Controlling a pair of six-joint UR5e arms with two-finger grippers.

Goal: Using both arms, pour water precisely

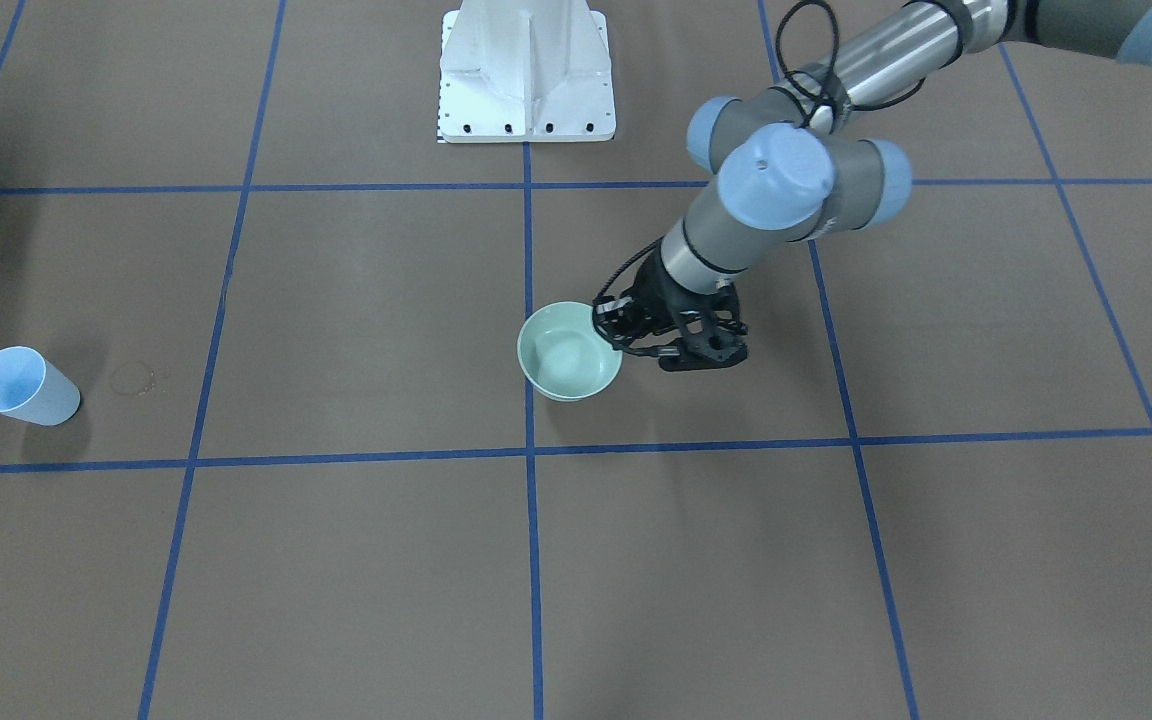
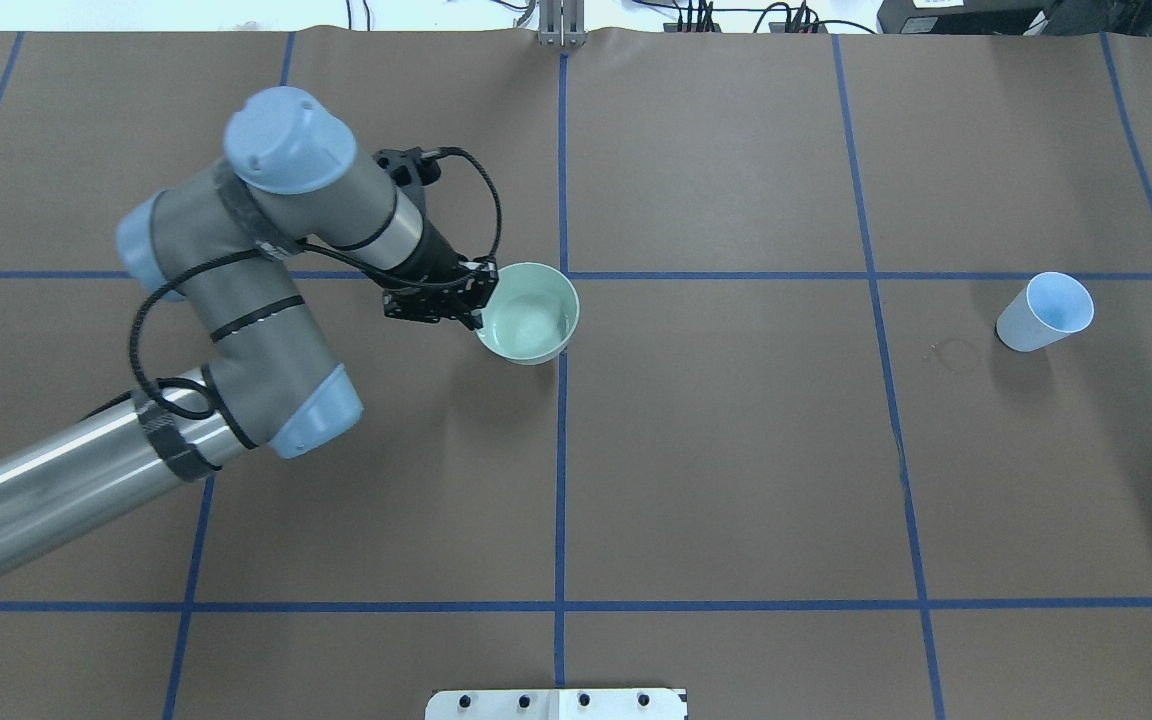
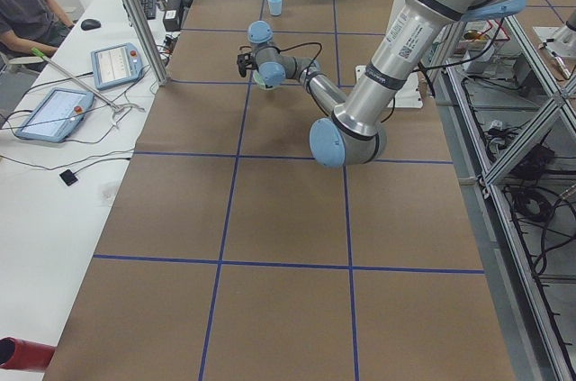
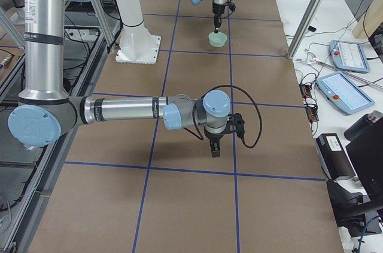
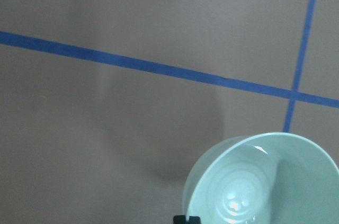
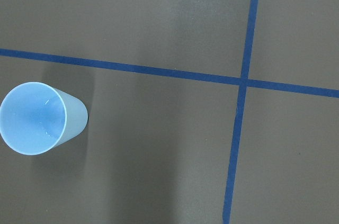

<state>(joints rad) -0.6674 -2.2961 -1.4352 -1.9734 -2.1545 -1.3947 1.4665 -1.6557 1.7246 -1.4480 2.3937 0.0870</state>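
A pale green bowl [image 1: 569, 352] [image 2: 528, 313] is near the table's middle. My left gripper [image 1: 610, 330] [image 2: 481, 303] is shut on its rim on the robot's left side. Water [image 5: 235, 203] shows as ripples and white glare at the bowl's [image 5: 259, 181] bottom. The bowl's shadow lies offset, so it seems slightly off the table. A light-blue cup [image 1: 24, 388] [image 2: 1046, 312] [image 6: 39, 121] stands upright at the robot's far right, with nothing holding it. My right gripper [image 4: 214, 148] shows only in the exterior right view, pointing down; I cannot tell whether it is open or shut.
The white bolted pedestal [image 1: 526, 75] stands at the robot's side of the table. A faint ring mark [image 2: 956, 355] lies beside the cup. Blue tape lines cross the brown table. A person [image 3: 27, 12] sits at a side desk with control tablets [image 3: 117, 64].
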